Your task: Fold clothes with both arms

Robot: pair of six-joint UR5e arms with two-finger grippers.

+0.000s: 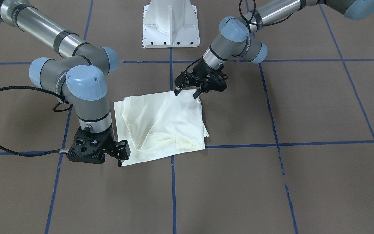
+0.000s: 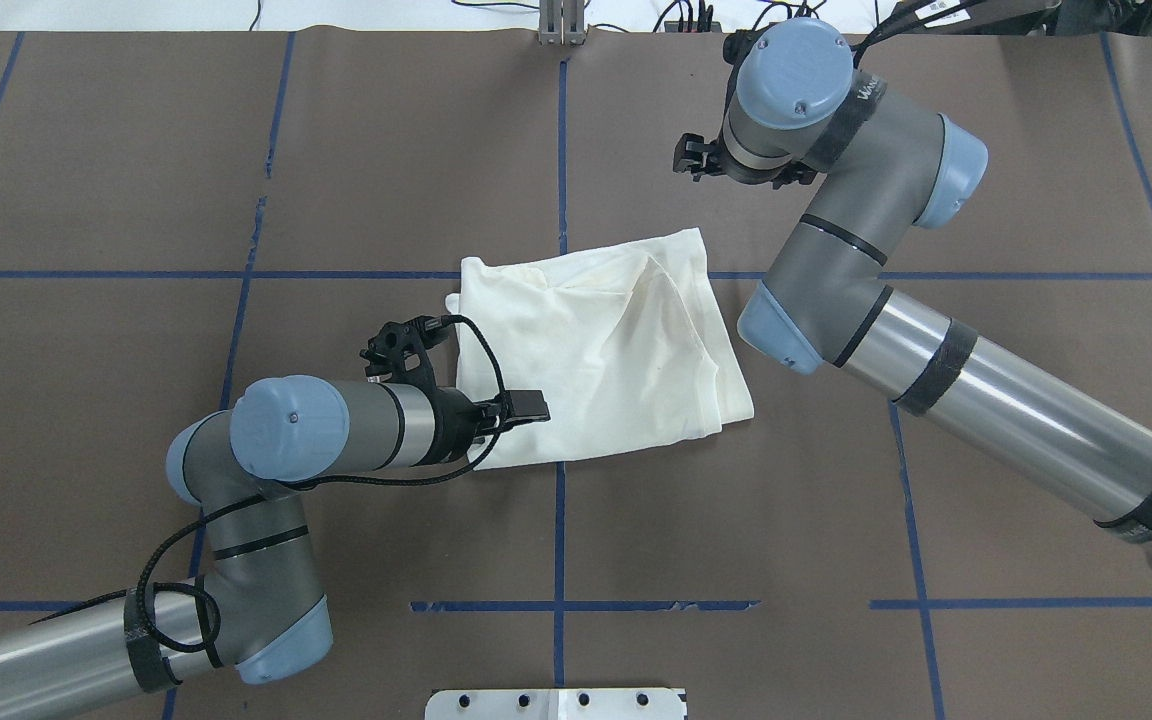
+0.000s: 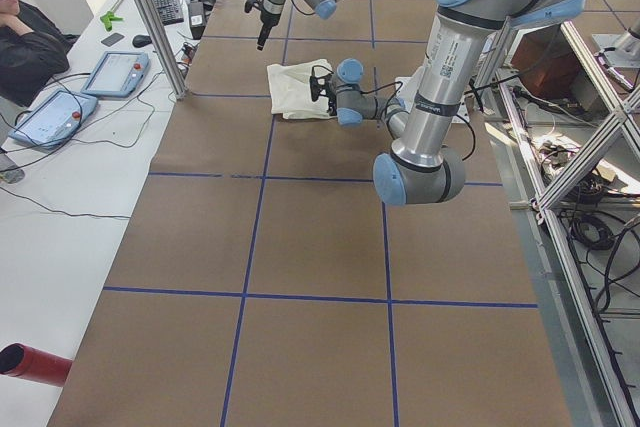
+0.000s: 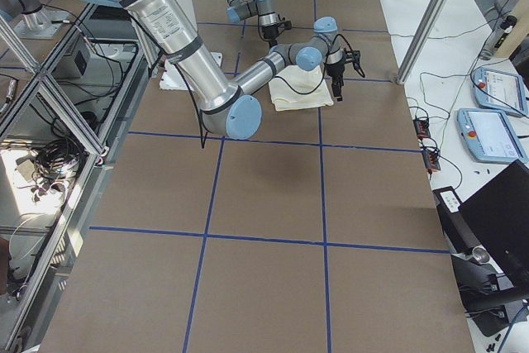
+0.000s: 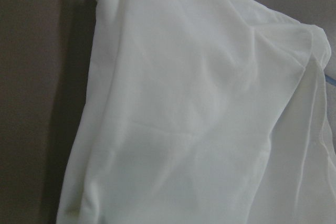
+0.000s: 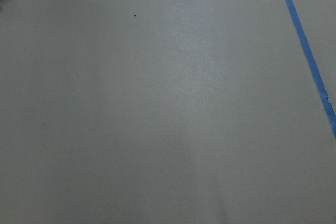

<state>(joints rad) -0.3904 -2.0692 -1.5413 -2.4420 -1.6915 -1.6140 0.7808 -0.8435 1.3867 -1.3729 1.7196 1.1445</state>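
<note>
The cream-white shirt [image 1: 161, 123] lies folded into a rough rectangle in the middle of the table, plain side up, with the cat print hidden. It also shows in the overhead view [image 2: 596, 350]. My left gripper [image 1: 186, 92] is open, its fingers just over the shirt's edge nearest the robot [image 2: 511, 410]. The left wrist view is filled with cream cloth [image 5: 184, 119]. My right gripper [image 1: 121, 157] hangs raised beyond the shirt's far right corner [image 2: 686, 155]. It is open. The right wrist view shows only brown table [image 6: 157, 103].
The white pedestal base [image 1: 170, 29] stands at the robot's edge of the table [image 2: 556, 703]. Blue tape lines [image 2: 560, 150] cross the brown table. An operator [image 3: 25, 47] sits at a side desk with tablets [image 3: 110, 72].
</note>
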